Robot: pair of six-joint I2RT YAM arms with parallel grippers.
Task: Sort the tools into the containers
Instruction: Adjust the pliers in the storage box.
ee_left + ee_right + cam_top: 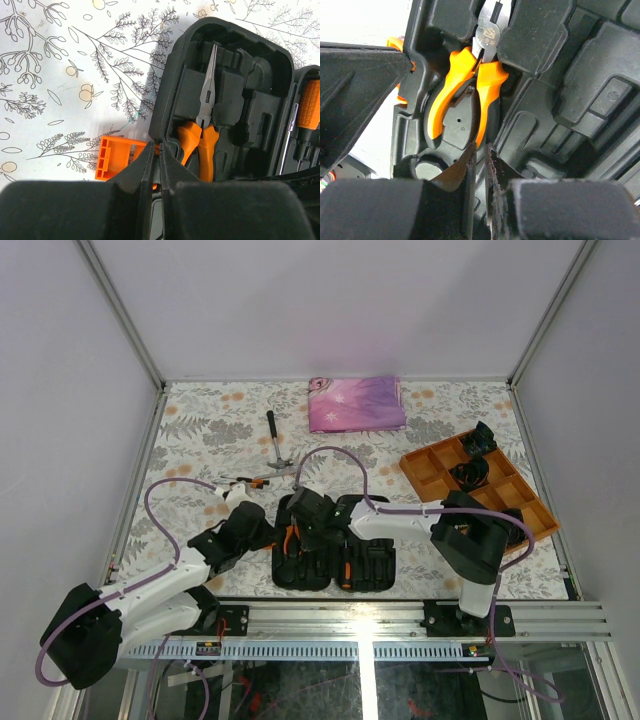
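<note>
Floral tablecloth (200, 430) bears the open tool case (375, 565) holding orange-handled pliers (205, 125).

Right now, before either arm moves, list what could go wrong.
1. The right tool sits closed at the handle end of the pliers; pushing could tilt them up out of the case.
2. The left tool sits closed at the case rim; a nudge might slide the case.

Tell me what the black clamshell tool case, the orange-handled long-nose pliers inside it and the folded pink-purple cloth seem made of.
Black clamshell tool case: likely hard moulded plastic, matte, with crisply formed slots.
Orange-handled long-nose pliers: grey metal nose with dull sheen; grips probably plastic or rubber, smooth.
Folded pink-purple cloth: soft fabric, going by its folds and faint shine; weave too small to tell.
</note>
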